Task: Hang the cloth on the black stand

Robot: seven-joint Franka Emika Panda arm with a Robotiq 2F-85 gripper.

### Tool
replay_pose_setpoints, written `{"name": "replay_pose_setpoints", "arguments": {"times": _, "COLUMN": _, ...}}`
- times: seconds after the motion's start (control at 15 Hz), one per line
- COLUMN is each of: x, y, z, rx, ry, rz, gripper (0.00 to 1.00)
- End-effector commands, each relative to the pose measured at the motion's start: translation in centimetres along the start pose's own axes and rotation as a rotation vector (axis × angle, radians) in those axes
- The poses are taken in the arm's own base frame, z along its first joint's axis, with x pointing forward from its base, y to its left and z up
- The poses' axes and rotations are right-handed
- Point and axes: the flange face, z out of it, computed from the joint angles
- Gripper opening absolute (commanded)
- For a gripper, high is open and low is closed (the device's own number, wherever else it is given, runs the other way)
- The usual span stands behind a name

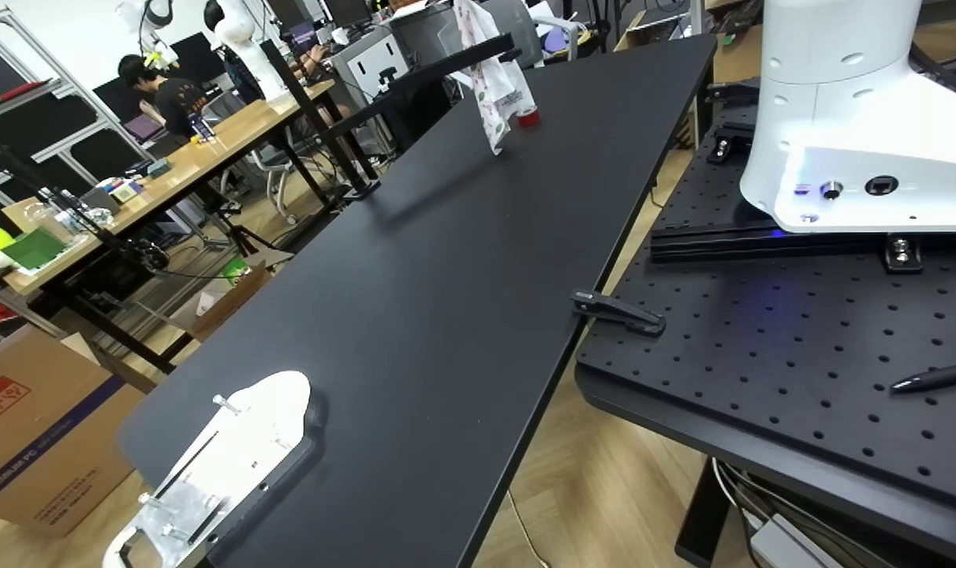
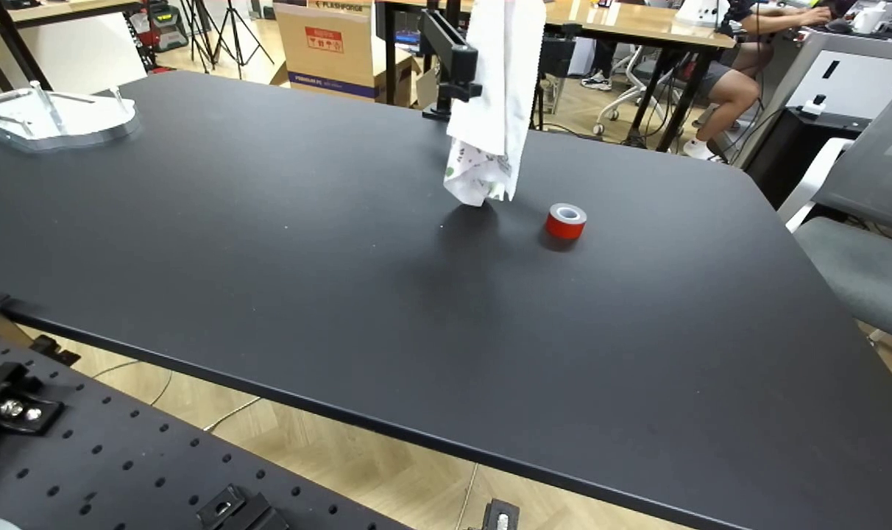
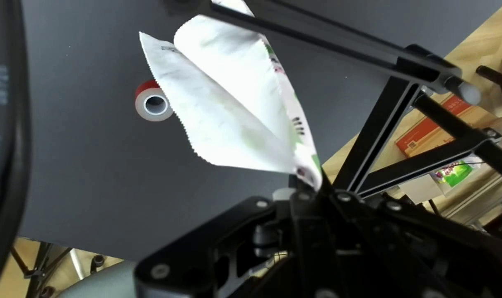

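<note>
Low in the wrist view, my gripper [image 3: 313, 188] is clamping one end of the cloth [image 3: 234, 103], which is hanging above the table [image 3: 89, 165], mid-frame. Lifting is looking done: the cloth is up at the stand [image 1: 327, 134], upper left of centre in an exterior view. Whether it is draping over I cannot tell; releasing is awaiting me.

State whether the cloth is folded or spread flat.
Folded, not spread flat: in an exterior view the cloth hangs with layers overlapping, and the wrist view shows it creased, narrowing toward the gripper.
</note>
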Motion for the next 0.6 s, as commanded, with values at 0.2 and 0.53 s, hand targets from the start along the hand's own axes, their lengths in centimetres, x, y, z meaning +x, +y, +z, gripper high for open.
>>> {"name": "replay_pose_setpoints", "arguments": {"times": 0.2, "x": -6.3, "y": -4.5, "z": -2.3, "rx": -0.019, "ry": 0.018, "rz": -0.131, "gripper": 0.01}}
{"name": "replay_pose_setpoints", "arguments": {"times": 0.53, "x": -10.8, "y": -7.3, "z": -4.8, "rx": 0.001, "ry": 0.039, "rz": -0.232, "gripper": 0.01}}
